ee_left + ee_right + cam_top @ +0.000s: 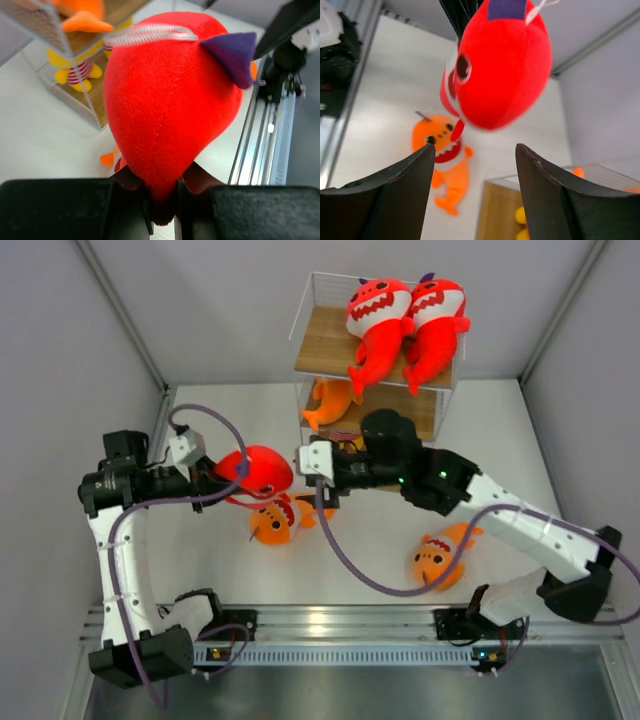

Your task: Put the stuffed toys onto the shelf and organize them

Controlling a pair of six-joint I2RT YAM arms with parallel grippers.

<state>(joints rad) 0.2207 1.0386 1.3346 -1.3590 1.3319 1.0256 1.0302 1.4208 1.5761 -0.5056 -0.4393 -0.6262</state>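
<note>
Your left arm comes in from the left edge of the top view with its elbow bent. The left gripper point(164, 202) is pinched tight on the red shark point(170, 100), a plump red plush with a purple fin, held left of centre just beside an orange fish point(272, 524). Your right arm stretches across from the lower right with the right gripper point(475, 152) spread wide and holding nothing. The shark sits just ahead of its fingers without touching them, and the shelf point(320, 335) stands at top centre.
</note>
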